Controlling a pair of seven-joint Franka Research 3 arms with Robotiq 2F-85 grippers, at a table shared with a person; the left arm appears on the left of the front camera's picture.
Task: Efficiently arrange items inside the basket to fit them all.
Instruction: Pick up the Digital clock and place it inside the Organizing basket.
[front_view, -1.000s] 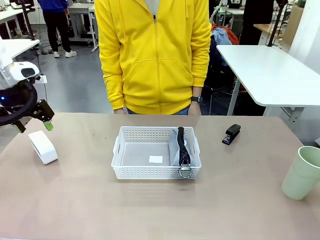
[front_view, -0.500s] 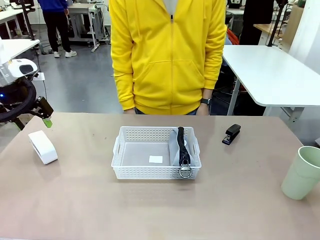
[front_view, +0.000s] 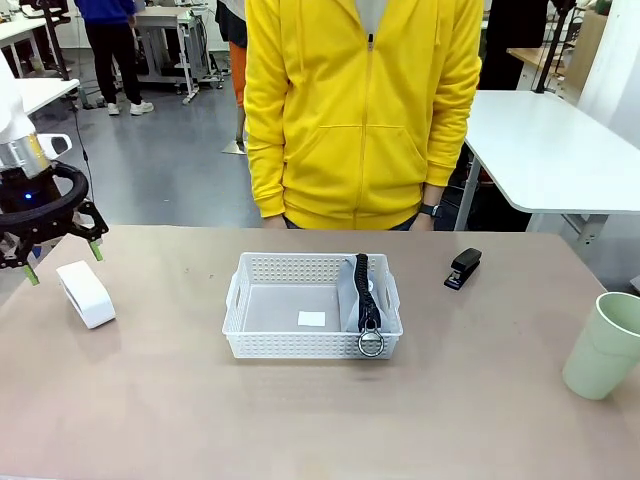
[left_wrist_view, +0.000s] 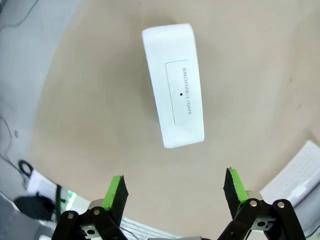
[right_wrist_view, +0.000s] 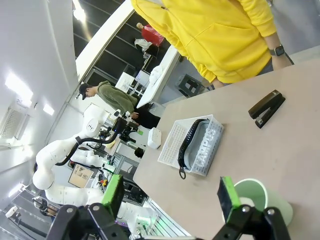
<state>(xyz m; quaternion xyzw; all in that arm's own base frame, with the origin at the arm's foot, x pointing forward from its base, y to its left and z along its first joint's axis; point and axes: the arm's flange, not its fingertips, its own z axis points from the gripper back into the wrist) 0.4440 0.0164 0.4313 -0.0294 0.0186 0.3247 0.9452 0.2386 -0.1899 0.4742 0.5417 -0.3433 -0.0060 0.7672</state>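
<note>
The left arm's jaws stand wide apart with nothing between them, green pads bare, hanging over the tan tabletop just beside a flat white plastic box with rounded ends. The box lies at the tabletop's left end, well apart from the shallow white perforated plastic basket in the middle. It looks stiff, light and smooth-shelled, so probably a bit slippery. I'd pinch it across its narrow width near the middle, pads on the two long sides.

In the basket a grey zip pouch with a black strap and metal ring stands on edge along the right wall. A small black stapler sits on the tabletop to the basket's right. The right arm's jaws are also apart and empty, above a pale green plastic cup at the right end.
</note>
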